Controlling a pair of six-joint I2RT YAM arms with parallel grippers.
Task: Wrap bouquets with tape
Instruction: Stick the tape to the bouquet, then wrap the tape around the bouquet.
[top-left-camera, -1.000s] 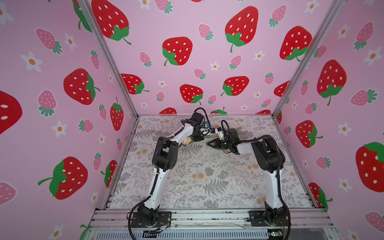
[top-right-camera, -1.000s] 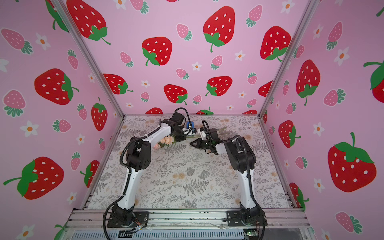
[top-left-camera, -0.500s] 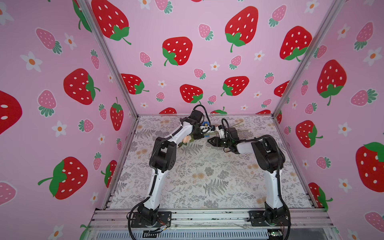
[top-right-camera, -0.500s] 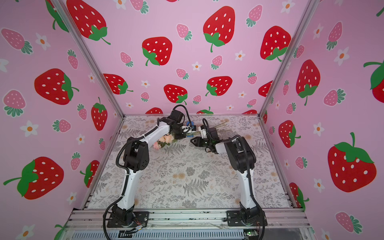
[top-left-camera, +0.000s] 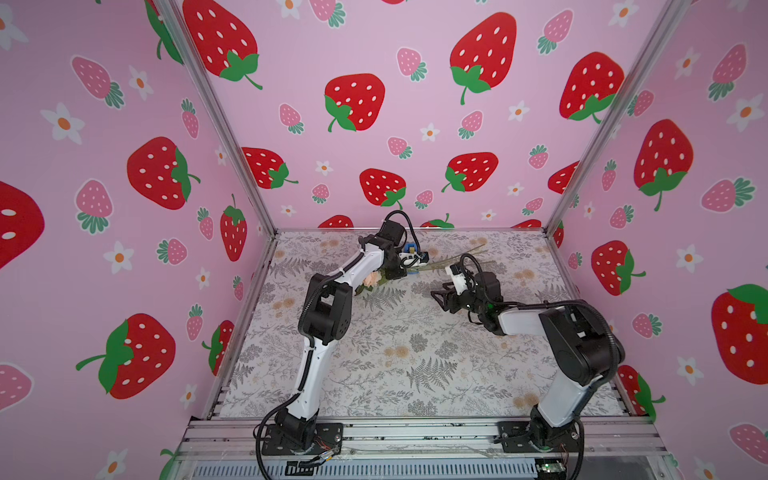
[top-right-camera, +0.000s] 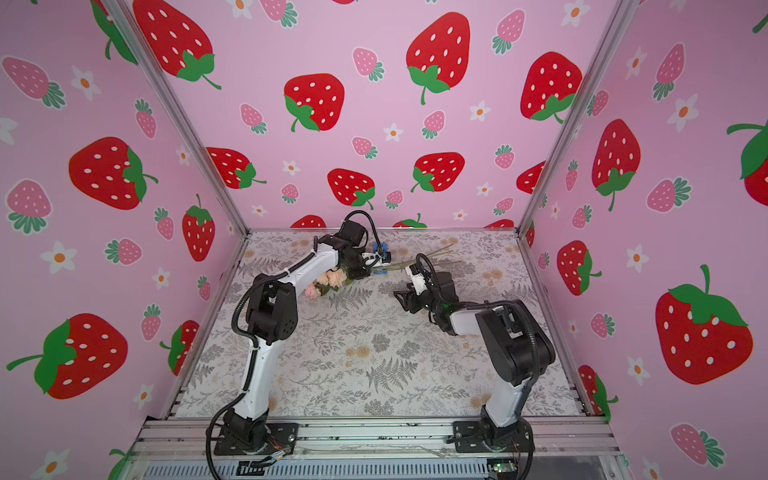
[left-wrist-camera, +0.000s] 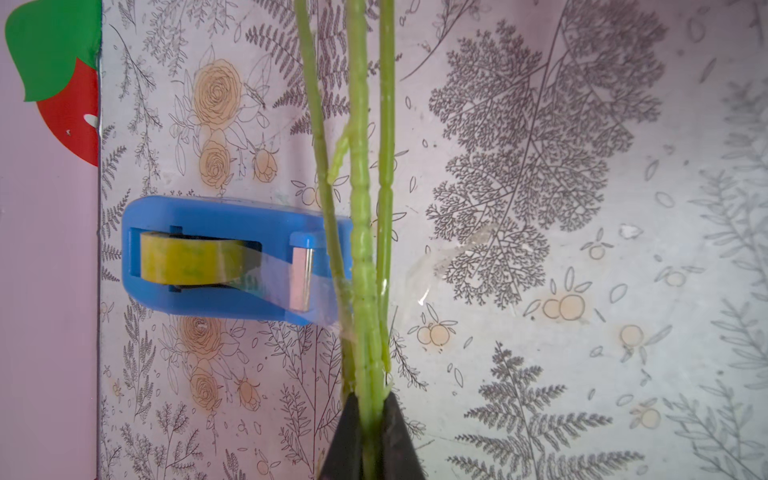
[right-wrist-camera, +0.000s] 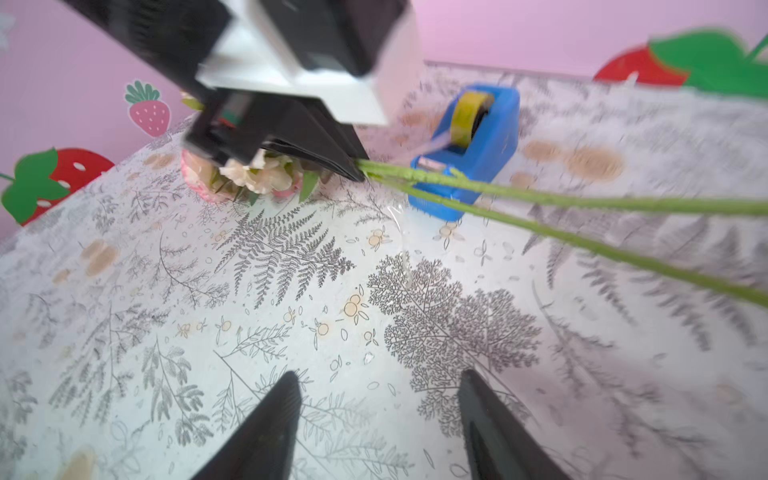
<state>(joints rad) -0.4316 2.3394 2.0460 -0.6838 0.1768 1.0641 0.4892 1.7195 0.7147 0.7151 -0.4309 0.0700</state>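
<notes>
Right gripper (right-wrist-camera: 379, 374) was opened wide, emptied, and drawn back; bouquet stems (left-wrist-camera: 360, 208) were kept pinched in the left gripper (left-wrist-camera: 370, 401). Tape strip (left-wrist-camera: 451, 257) was judged released onto stems.

**Strawberry-papered booth over a fern-printed worktop**

Three pink walls close the space in: a back wall (top-left-camera: 395, 62), a left wall (top-left-camera: 83, 249) and a right wall (top-left-camera: 685, 270). All are printed with large red strawberries, smaller pink ones and white daisies. Silver metal posts (top-left-camera: 222, 124) rise at the two rear corners. The worktop (top-left-camera: 415, 353) carries a pale sheet patterned with grey ferns and tan roses, and it meets the walls at its back and side edges. Slotted aluminium rails (top-left-camera: 415, 432) run along its front edge. The light is soft and even, and shadows are faint
</notes>
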